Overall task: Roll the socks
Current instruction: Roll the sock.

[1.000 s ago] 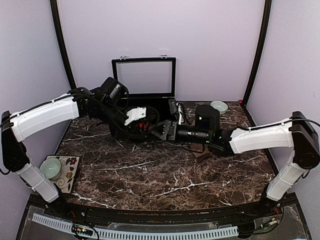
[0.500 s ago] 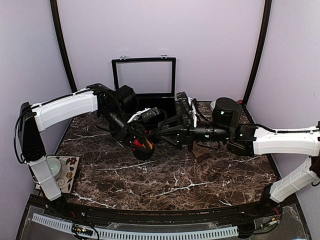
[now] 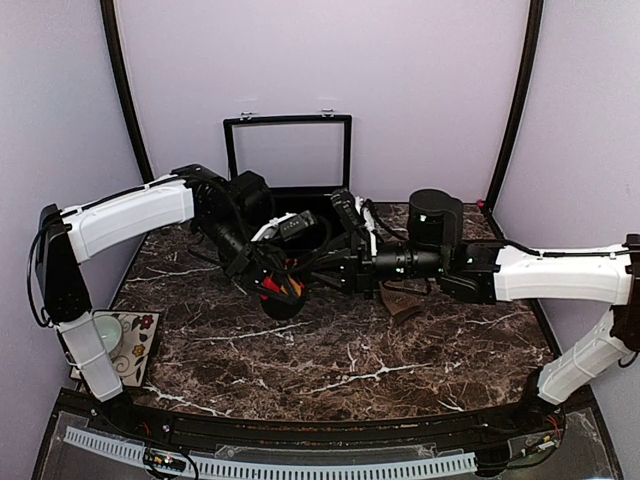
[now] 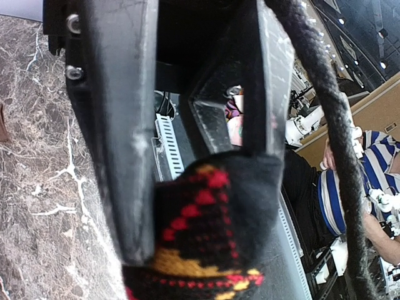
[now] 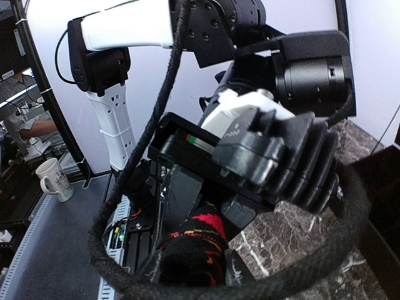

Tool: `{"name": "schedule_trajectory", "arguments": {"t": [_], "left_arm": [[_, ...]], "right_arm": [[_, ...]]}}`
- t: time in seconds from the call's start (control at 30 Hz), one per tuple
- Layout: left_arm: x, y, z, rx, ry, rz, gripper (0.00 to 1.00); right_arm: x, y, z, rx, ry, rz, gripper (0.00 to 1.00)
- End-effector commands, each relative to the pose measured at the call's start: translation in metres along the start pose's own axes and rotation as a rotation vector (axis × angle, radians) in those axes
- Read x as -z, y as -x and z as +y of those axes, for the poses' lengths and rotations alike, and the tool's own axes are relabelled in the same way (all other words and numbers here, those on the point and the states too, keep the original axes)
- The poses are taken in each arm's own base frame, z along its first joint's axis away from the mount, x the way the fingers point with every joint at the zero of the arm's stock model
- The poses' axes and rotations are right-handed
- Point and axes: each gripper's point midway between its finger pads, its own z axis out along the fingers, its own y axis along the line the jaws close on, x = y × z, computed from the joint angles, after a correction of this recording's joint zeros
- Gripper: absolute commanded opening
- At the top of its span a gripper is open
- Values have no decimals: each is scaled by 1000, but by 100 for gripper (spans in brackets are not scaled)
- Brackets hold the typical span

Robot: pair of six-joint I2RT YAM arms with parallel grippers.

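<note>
Left wrist: argyle sock (image 4: 206,231) between left fingers (image 4: 125,137)

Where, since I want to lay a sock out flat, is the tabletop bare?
The near half of the dark marble tabletop is bare, from the floral tray to the right edge. Crowded: centre back, where the left tool grips the black argyle sock, brown object beside.

No legible text, brand, number or sign in any of my three views, small red-and-green sticker (image 5: 194,139) in my right wrist view too blurred to read, white mug (image 5: 51,178) beyond the counter too small to make out any print.
</note>
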Motion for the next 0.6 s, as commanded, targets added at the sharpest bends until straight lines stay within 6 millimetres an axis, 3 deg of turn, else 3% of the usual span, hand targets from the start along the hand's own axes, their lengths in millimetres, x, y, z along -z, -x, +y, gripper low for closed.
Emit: {"name": "schedule_trajectory", "arguments": {"t": [0.0, 0.07, 0.1, 0.17, 0.23, 0.33, 0.43, 0.57], "left_arm": [[6, 11, -14, -29, -23, -28, 2], [7, 12, -12, -32, -9, -21, 2], [7, 12, -10, -33, 5, -15, 2], [9, 16, -2, -54, 67, -3, 7], [15, 18, 12, -94, 186, 11, 23], [29, 23, 34, -178, 393, 29, 31], [44, 24, 48, -273, 550, 62, 36], [56, 20, 56, -386, 679, 101, 34]], "right_arm": [[-10, 10, -1, -2, 0, -3, 23], [-15, 6, -5, -23, -7, 20, 3], [-17, 1, -11, -48, -33, 37, 0], [-23, -9, -20, -89, -68, 81, 0], [-24, -16, -30, -125, -117, 102, 0], [-21, -17, -40, -170, -178, 66, 0], [-16, -11, -56, -251, -270, -12, 0], [-9, -2, -71, -412, -328, -138, 0]]}}
